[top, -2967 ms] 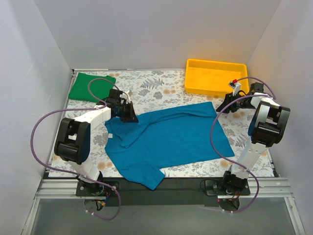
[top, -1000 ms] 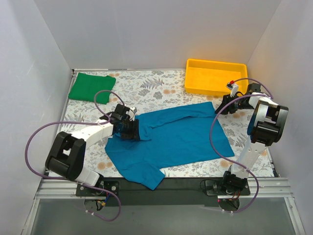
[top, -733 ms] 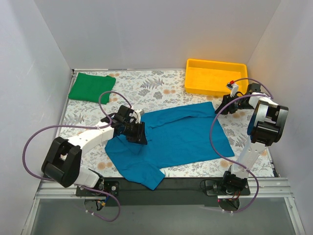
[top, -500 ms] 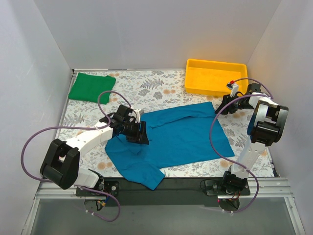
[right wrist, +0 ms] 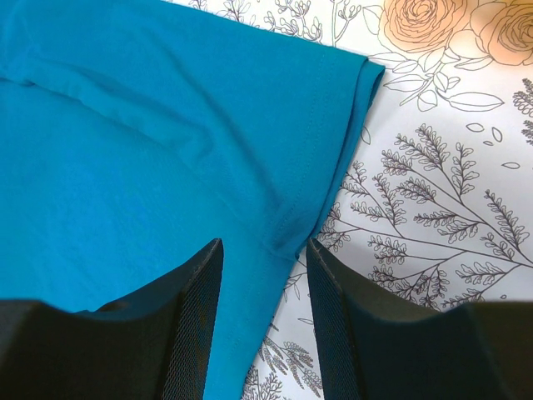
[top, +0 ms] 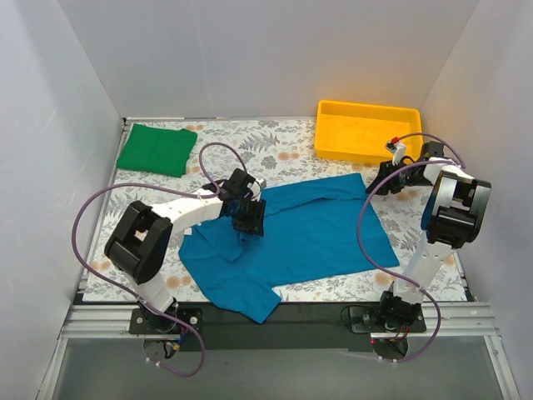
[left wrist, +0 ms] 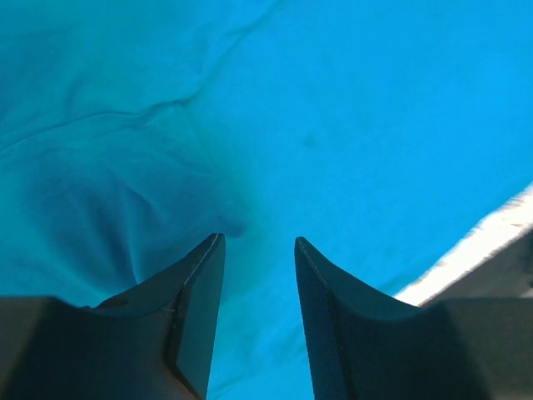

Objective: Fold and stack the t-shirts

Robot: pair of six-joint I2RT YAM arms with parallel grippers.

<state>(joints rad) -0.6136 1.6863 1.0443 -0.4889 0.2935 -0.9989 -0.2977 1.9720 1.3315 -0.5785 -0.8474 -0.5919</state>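
The left fingers [left wrist: 258,242] stand a little apart, pointing down at the teal shirt [top: 312,233]. Wrinkled cloth shows in the gap and bunches just off the left tip, and nothing is pinched between them. The right fingers [right wrist: 264,243] are likewise parted and empty, hovering over the same shirt's hemmed edge, which runs under their gap with the flowered desk [right wrist: 433,183] bare to their right. The green shirt [top: 156,150] lies folded well apart from the left fingers, at the desk's far corner.
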